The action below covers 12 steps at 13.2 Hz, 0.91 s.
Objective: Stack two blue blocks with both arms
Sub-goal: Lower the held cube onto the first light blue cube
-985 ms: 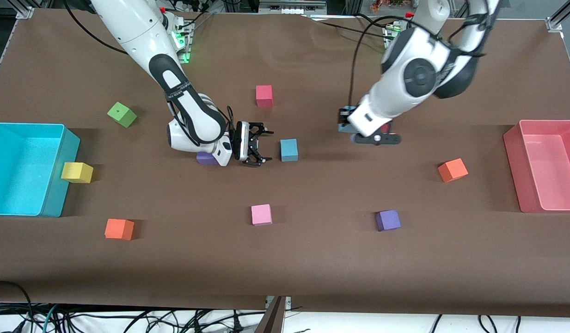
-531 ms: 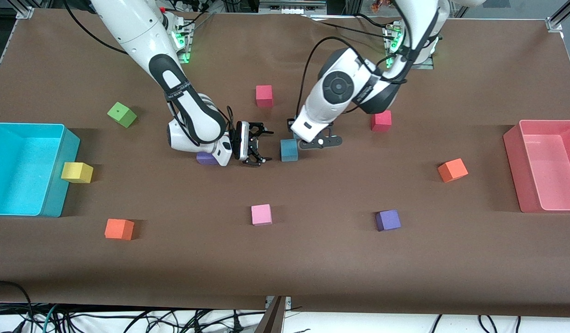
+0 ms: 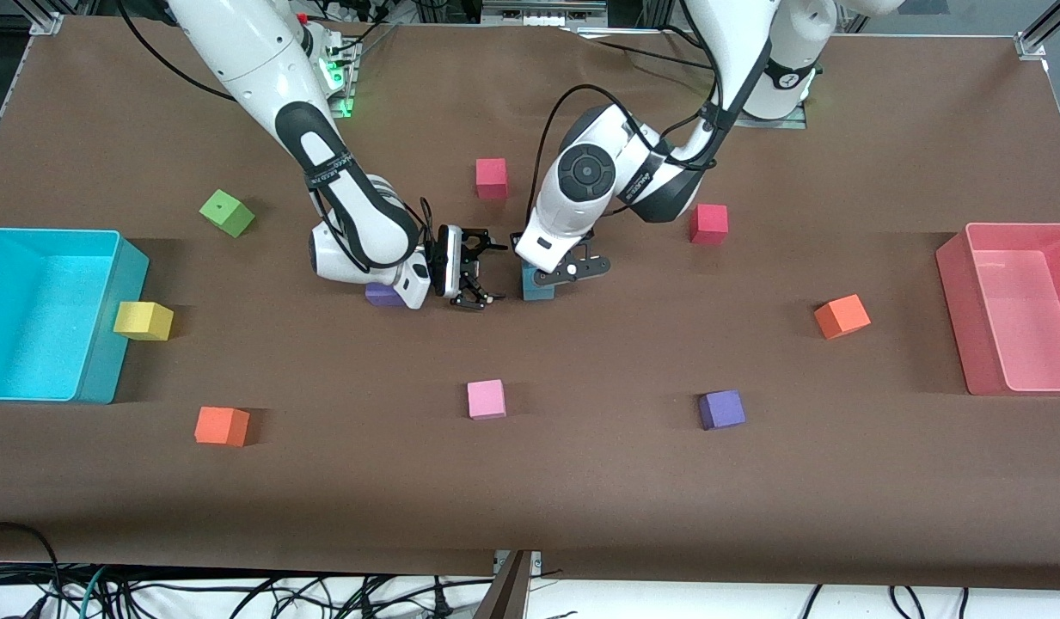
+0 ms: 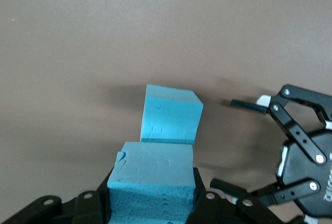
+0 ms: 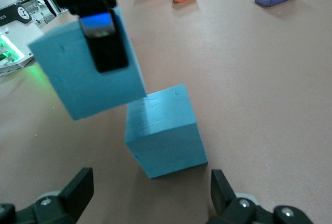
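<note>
The left tool is clenched on 1 blue block, carried in the air just above and not quite over the second blue block, which sits on the desk near its middle. In the right wrist view the held cube hangs tilted, its lower corner close to the resting cube's top; whether they touch cannot be told. The right tool rests low beside the resting cube, toward the right arm's end, fingers spread wide and empty.

The cubes look like matte foam: light, soft, likely to dent under a hard squeeze, and not slippery. The best hold is probably across 2 opposite flat faces near mid-height, as the left tool has it. Being so light, the bottom cube may shift if bumped during placement.

Counted: 2 blue blocks, 2 purple cubes, 2 orange cubes, 2 red cubes, 1 pink cube, 1 yellow cube, 1 green cube, 1 cyan bin and 1 pink bin.
</note>
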### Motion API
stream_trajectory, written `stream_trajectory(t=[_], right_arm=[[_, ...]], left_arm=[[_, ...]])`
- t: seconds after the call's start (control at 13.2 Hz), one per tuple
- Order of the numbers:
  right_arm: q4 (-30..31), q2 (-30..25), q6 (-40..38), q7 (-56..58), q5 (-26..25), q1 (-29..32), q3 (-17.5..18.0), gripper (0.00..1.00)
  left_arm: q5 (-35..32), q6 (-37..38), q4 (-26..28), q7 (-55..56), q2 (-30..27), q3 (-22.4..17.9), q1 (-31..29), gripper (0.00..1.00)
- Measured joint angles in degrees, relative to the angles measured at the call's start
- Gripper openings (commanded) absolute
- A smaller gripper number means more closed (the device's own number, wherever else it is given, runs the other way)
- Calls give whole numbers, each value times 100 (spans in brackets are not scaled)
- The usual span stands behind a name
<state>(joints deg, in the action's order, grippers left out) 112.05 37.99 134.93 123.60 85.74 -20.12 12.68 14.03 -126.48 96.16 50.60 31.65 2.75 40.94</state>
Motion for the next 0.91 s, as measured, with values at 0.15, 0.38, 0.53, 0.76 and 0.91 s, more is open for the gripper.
stream_trajectory(t=[0.15, 0.38, 0.53, 0.76, 0.91], right_arm=[[0, 0, 0, 5, 1, 0, 0, 100], [0, 0, 0, 11, 2, 0, 0, 100], [0, 0, 0, 15, 3, 1, 0, 100], [0, 0, 0, 19, 4, 2, 0, 100], [0, 0, 0, 25, 4, 3, -1, 100]], left_arm=[[0, -148, -43, 23, 73, -67, 54, 0], [0, -191, -135, 36, 205, -136, 137, 0], [0, -196, -159, 46, 260, -157, 199, 0], [0, -199, -165, 48, 276, -225, 264, 0], [0, -199, -166, 49, 279, -257, 289, 0]])
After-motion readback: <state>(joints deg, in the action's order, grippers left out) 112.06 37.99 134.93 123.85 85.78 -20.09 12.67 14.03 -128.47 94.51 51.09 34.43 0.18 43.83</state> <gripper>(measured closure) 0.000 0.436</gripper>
